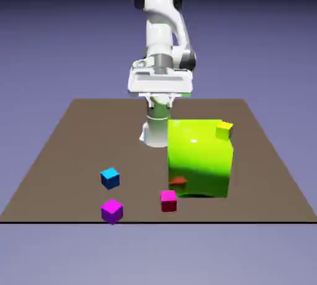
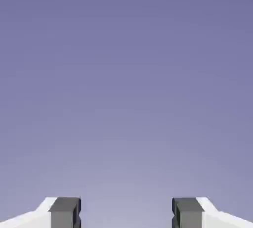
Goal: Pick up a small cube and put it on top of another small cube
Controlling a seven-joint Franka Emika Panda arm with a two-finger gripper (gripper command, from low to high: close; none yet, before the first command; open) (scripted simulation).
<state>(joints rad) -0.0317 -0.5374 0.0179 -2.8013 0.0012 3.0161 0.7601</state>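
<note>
Currently end effector (image 2: 126, 214) empty, fingers apart, aimed at backdrop, high near base. Small blue cube (image 1: 110, 178) on worktop (image 1: 68, 148), exterior view's left, near purple cube (image 1: 112, 210). Risk: descent clips lime-green block (image 1: 199, 157); wrong-cube pick; off-centre grasp nudges cube.

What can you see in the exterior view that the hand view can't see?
Only the exterior view shows the table, the white arm, the small blue cube, the purple cube, the pink cube, a tiny yellow cube and the big green block.

Only the hand view shows the two grey fingertips up close, standing apart with nothing between them.

Both share the plain blue-violet backdrop and the end effector, which is open and empty.
</note>
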